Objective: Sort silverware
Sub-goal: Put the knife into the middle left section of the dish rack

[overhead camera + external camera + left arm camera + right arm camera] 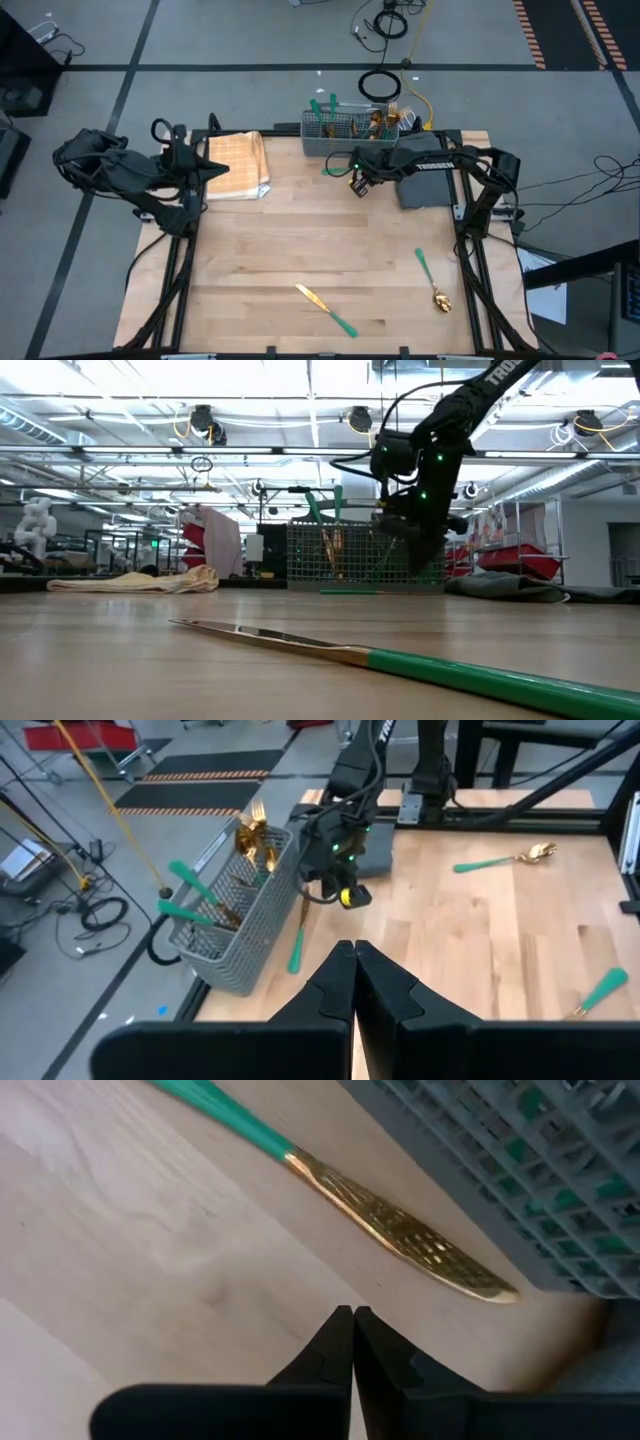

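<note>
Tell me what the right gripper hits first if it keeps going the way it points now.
Most likely the bare table. The right gripper, shut, points down at the wood just short of a knife lying beside the basket. Depth is unclear, so the knife's blade could come first.

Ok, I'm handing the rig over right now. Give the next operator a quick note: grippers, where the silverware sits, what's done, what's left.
Right gripper: shut, empty, hovering beside the basket.
Left gripper: shut, empty, over the tan cloth.
Done: several pieces stand in the basket.
Left: a knife on the table against the basket's front, under the right gripper; another knife near the front edge; a spoon at front right.
</note>
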Robot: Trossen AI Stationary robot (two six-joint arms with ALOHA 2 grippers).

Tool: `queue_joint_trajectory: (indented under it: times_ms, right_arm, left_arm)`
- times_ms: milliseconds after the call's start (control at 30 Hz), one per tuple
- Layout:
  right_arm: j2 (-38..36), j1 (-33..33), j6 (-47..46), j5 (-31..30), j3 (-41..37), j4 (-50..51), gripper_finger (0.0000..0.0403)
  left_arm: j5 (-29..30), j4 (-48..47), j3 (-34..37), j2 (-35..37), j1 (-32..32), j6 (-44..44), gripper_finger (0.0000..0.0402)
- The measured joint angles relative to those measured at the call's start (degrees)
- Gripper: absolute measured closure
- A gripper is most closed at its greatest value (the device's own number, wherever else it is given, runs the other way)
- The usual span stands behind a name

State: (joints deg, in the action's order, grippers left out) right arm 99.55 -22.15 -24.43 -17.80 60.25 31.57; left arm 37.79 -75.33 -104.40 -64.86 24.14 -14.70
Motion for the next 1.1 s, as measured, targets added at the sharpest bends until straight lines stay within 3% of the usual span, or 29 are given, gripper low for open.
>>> queue_joint_trajectory:
  times_ms: [200,367,833,1100]
  right_arm:
    - [1.34,-0.35,-1.17,-0.09,0.07,-1.83,0.0403]
    - [6.4,1.22,4.56,0.06,2.99,1.34,0.0403]
    - [25.47,3.11,21.39,-6.1,36.16,22.87,0.0403]
    - [34.94,3.92,27.35,-10.42,49.15,35.17,0.0403]
  left_arm:
    - [0.14,-0.44,0.0,0.0,0.0,0.02,0.0394]
    - [0.28,-0.53,0.0,-0.09,0.0,0.02,0.0393]
    - [0.69,-2.19,0.0,-0.15,0.0,0.04,0.0393]
    - [0.67,-4.72,0.0,-0.15,0.0,0.02,0.0393]
